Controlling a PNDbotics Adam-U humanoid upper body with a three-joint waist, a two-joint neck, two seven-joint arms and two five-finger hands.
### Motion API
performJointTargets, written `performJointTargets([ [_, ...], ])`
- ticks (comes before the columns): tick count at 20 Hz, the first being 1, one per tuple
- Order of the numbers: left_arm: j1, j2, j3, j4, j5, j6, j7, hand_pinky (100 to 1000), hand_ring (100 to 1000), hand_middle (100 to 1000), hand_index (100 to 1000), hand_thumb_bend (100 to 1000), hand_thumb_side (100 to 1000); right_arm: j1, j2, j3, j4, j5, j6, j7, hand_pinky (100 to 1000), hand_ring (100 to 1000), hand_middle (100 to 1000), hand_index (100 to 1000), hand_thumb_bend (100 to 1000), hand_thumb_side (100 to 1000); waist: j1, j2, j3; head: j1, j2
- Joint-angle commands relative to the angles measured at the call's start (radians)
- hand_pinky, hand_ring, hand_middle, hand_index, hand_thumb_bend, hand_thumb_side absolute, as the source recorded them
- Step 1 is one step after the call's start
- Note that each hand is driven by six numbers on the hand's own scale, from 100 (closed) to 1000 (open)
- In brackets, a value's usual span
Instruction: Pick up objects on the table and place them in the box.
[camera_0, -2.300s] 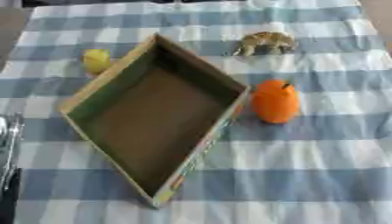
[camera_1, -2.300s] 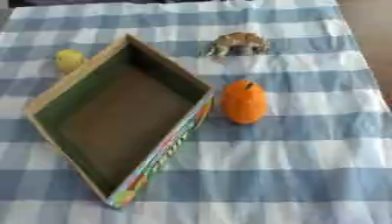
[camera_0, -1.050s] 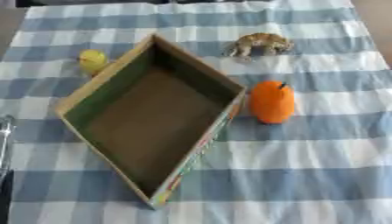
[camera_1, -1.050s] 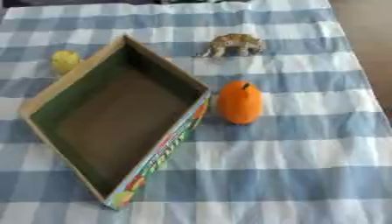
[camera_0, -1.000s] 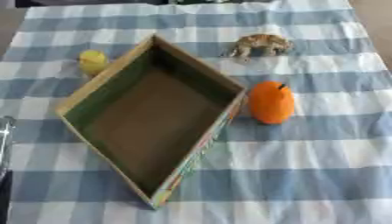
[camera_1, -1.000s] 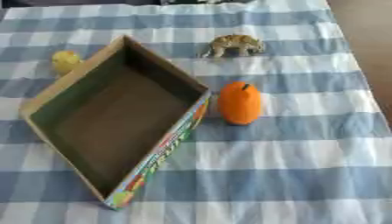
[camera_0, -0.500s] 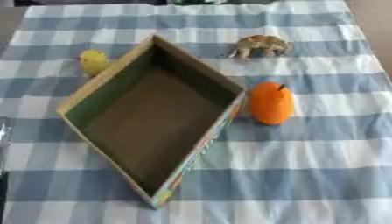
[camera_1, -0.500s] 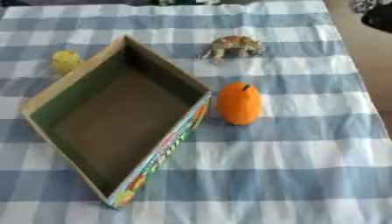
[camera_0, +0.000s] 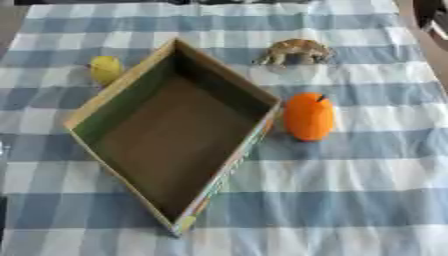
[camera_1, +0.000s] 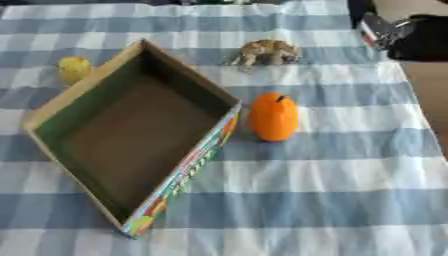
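An open cardboard box (camera_0: 122, 92) lies askew at centre left, with nothing inside it. An orange fruit-shaped object (camera_1: 274, 117) stands just right of the box's right corner. A small brown animal figure (camera_1: 267, 51) sits behind it on the cloth. By the box's far left wall lies a small yellow object (camera_0: 106, 68). My right hand (camera_1: 404, 36), black and silver, shows at the upper right edge, beyond the table's edge and apart from everything. Only a thin dark sliver of my left arm (camera_0: 2, 220) shows at the left border.
A blue and white checked cloth (camera_1: 332, 180) covers the table. The table's right edge (camera_1: 418, 107) runs down the right side, with bare floor past it. Open cloth lies in front of and to the right of the box.
My right hand has come into view at the upper right corner. The left arm's sliver at the left border has shrunk. The objects and the box have not moved.
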Motion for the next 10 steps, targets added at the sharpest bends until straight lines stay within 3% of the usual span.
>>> performJointTargets([
  [1,-0.006,0.028,-0.001,-0.016,0.002,0.000,-0.005,495,775,732,788,100,812,-0.025,-0.039,0.011,-0.014,-0.026,0.009,0.048,794,833,822,854,100,867,-0.002,-0.023,0.002,-0.004,-0.010],
  [10,-0.009,0.025,-0.005,-0.016,0.006,0.001,-0.010,493,776,732,788,100,812,-0.054,-0.021,0.073,-0.014,-0.042,0.049,0.139,798,854,824,880,100,869,0.000,-0.019,0.007,-0.009,-0.017],
])
